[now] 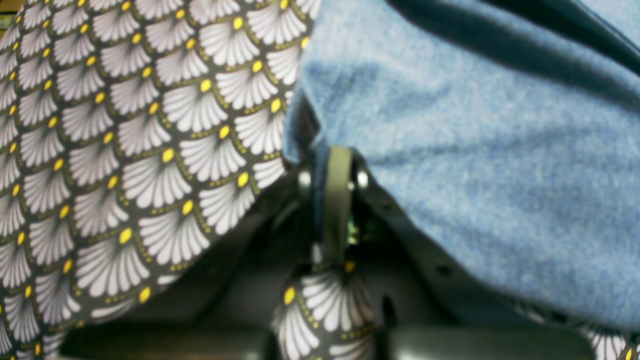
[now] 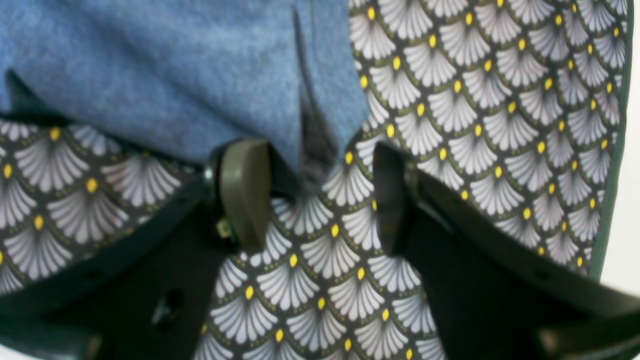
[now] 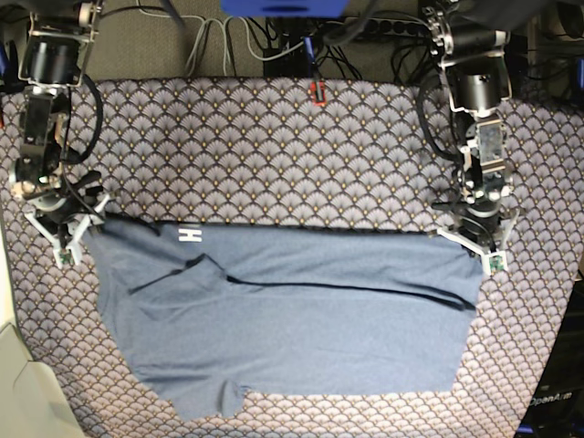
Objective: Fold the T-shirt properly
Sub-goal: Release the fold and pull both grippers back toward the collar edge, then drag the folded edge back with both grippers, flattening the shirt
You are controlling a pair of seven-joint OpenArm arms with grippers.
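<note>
Across the middle and lower part of the base view, the T-shirt (image 3: 292, 319) lies spread on the bench, folded over on itself so that a long dark fold line runs from left to right through it, with a bit of white lettering showing near its upper left corner. It rests on the scallop-patterned tablecloth (image 3: 274, 155), which covers the bench on all sides of it. My left fingers (image 1: 336, 170) are pressed together on the T-shirt (image 1: 475, 150) at its upper right corner in the base view; in the left wrist view the blue fabric fills the right of the frame and its edge is pinched between the pads. My right fingers (image 2: 315, 195) are spread wide at the T-shirt's upper left corner in the base view; in the right wrist view one pad (image 2: 245, 190) touches the blue hem at the upper left, the other pad (image 2: 392, 195) stands apart over bare tablecloth (image 2: 325, 280), and a fold of the T-shirt (image 2: 175, 70) hangs between them, not gripped.
</note>
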